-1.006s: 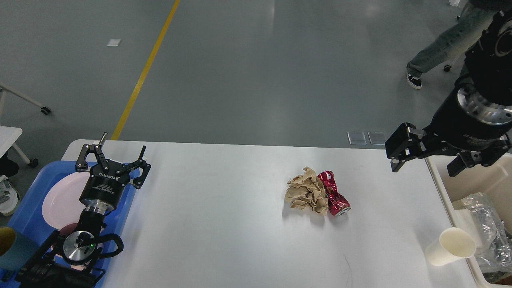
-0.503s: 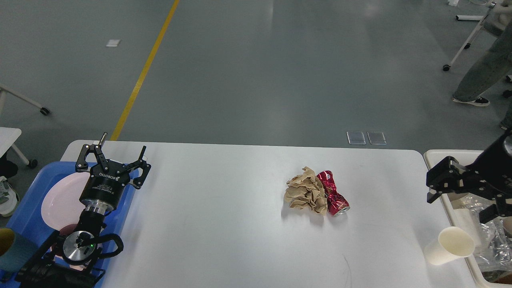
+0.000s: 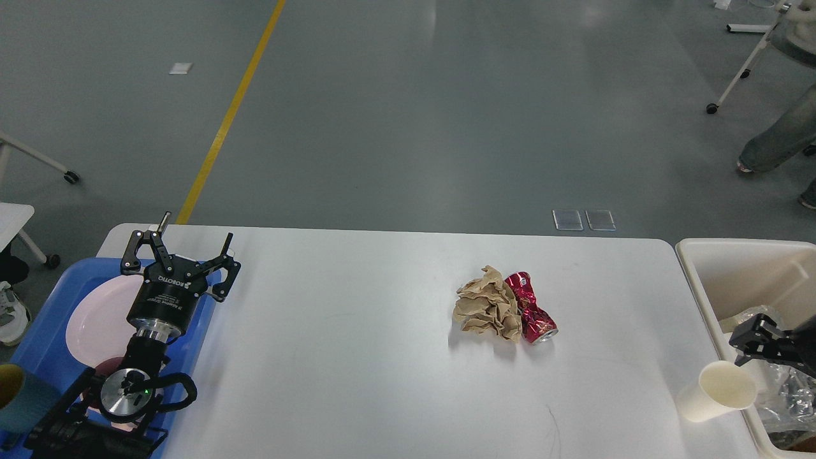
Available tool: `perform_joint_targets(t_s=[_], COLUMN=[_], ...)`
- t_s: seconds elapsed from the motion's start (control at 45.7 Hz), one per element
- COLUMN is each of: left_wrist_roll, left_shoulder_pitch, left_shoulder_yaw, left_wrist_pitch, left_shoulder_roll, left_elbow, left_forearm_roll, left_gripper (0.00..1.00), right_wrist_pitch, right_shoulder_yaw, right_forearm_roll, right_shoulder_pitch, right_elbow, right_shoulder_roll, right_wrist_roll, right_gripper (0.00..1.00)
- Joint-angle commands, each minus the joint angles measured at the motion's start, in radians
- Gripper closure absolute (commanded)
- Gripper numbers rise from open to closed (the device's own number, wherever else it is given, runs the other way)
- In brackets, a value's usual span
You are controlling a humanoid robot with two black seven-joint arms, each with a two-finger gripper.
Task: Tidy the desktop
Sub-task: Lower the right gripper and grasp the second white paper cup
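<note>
The white desktop (image 3: 357, 344) holds a crumpled ball of brown paper (image 3: 488, 311) with a crushed red can (image 3: 533, 310) touching its right side, right of centre. A white paper cup (image 3: 717, 392) stands upright at the desktop's right edge. My left gripper (image 3: 182, 247) is open and empty over the far left corner, above the edge of a blue tray (image 3: 35, 338). My right gripper (image 3: 755, 341) pokes in low at the right edge, over the cream bin (image 3: 739, 271) just above the cup; its fingers cannot be told apart.
The blue tray carries a pink plate (image 3: 95, 319) and a teal cup (image 3: 19, 398). Clear crumpled plastic (image 3: 790, 389) lies in the cream bin. A person's legs (image 3: 778, 137) stand on the floor at the far right.
My right arm has dropped down and to the right, from above the table's far right corner to just over the bin beside the cup. The left arm has not moved. The person walked off rightward.
</note>
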Motion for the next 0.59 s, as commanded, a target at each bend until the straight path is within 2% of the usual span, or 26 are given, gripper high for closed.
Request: perform_joint_targets(t_s=[0.0,0.262,0.372,0.569], left_wrist_roll=[0.000,0.000,0.000,0.000], left_shoulder_pitch=[0.000,0.000,0.000,0.000], left_shoulder_yaw=[0.000,0.000,0.000,0.000], left_wrist_pitch=[0.000,-0.002,0.000,0.000], left_shoulder_roll=[0.000,0.000,0.000,0.000], left_elbow=[0.000,0.000,0.000,0.000], left_forearm_roll=[0.000,0.000,0.000,0.000], left_gripper=[0.03,0.04,0.04,0.04], right_wrist_pitch=[-0.007,-0.019,-0.052,-0.108], right_shoulder_yaw=[0.054,0.159,0.205,0.261], right_forearm_roll=[0.002,0.051,0.068,0.099], right_shoulder_pitch=[-0.101,-0.313,-0.382,-0.471], right_elbow=[-0.042,-0.200,-0.241,-0.292], right_shoulder_roll=[0.003,0.012,0.027,0.050], right_wrist_roll=[0.001,0.001,0.001,0.003], right_gripper=[0.04,0.05,0.10,0.11])
